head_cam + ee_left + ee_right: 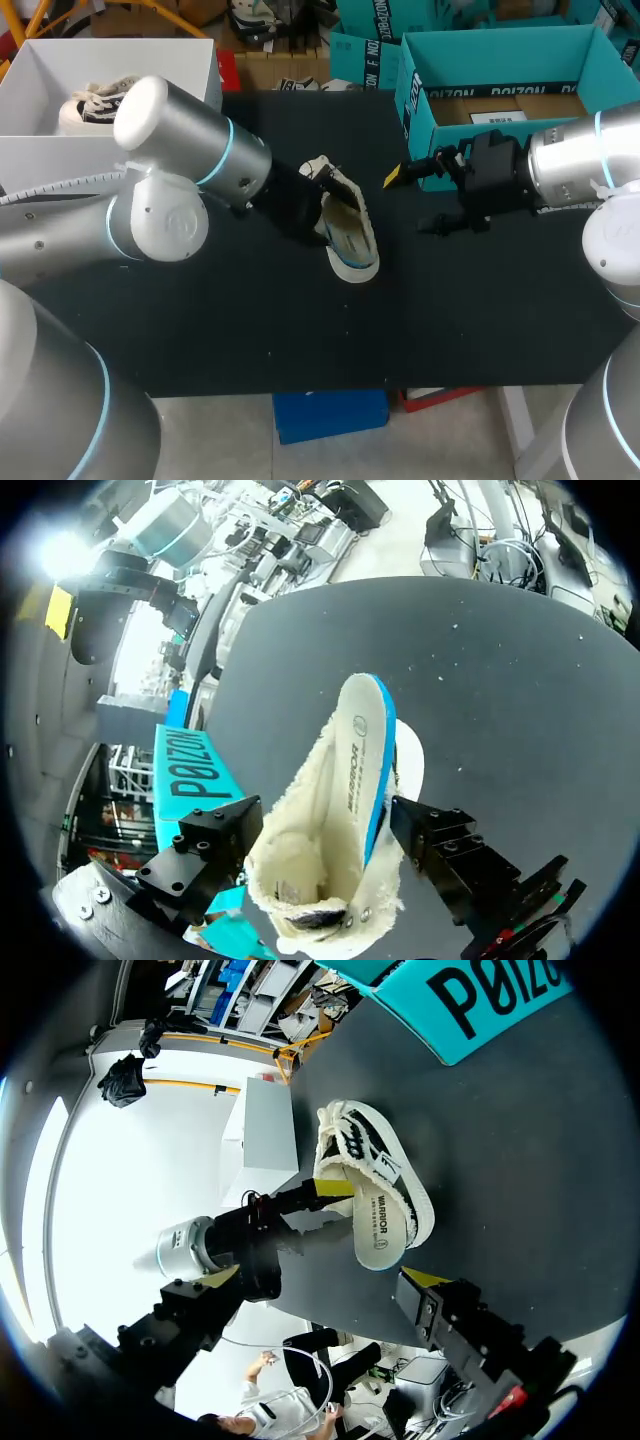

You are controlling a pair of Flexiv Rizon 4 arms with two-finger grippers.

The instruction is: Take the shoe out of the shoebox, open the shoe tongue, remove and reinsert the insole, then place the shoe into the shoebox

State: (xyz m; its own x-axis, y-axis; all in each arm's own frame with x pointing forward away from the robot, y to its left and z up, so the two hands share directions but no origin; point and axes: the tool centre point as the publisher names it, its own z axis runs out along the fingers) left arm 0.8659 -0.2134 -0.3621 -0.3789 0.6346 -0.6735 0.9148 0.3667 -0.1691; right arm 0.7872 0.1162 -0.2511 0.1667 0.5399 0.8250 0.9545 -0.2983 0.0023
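A white fleece-lined shoe (338, 190) with white laces lies on the black table (250, 320), left of the teal shoebox (500, 45). Its white insole (352, 245) with a blue edge sticks far out of the shoe's opening. My left gripper (328, 203) is at the shoe's collar. In the left wrist view its gripper (320, 845) is open, its black fingers (205, 850) flanking the shoe (300, 860) and the insole (358, 750). My right gripper (410, 203) hovers open and empty between shoe and box. In the right wrist view its gripper (325, 1280) has the shoe (360, 1150) ahead.
The teal shoebox (480, 1000) stands open at the back right, cardboard showing inside. A white box (120, 55) at the back left holds another shoe (95, 100). The table's front half is bare black mat.
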